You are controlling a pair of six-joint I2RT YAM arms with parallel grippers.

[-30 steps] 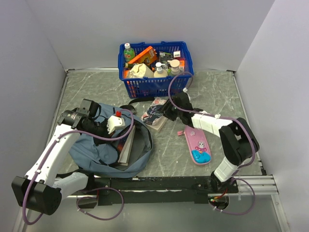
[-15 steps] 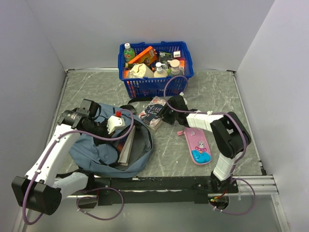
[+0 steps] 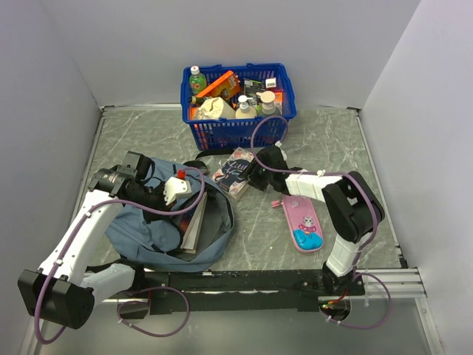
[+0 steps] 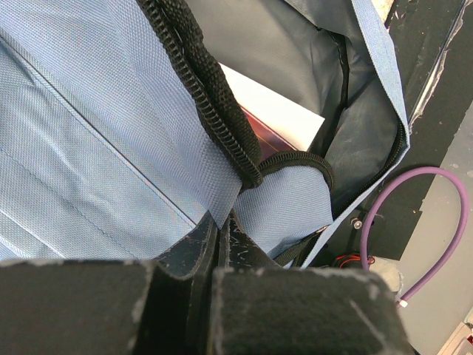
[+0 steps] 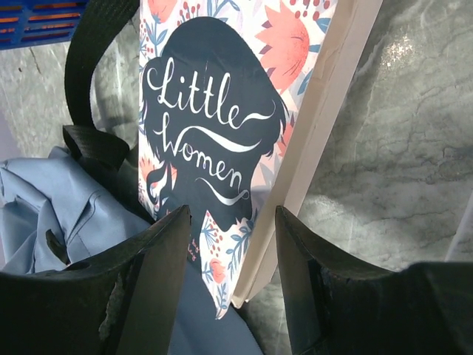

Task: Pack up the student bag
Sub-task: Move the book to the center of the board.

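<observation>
The soft grey-blue fabric backpack (image 3: 148, 231) lies at the near left of the marbled table (image 3: 332, 140), its mouth edge clamped by the left gripper (image 4: 219, 225), while just to its right the floral paperback book (image 5: 211, 111), long axis running away, is straddled by the parted right gripper (image 5: 230, 222).

Grey-green marbled tabletop (image 3: 332, 140) between plain pale walls (image 3: 222, 37) (even, soft light).

Filled blue basket (image 3: 238, 134) at the back, Little Women book (image 3: 233, 171) on marbled table (image 3: 332, 140), pink pencil case (image 3: 303, 224) nearby
</observation>
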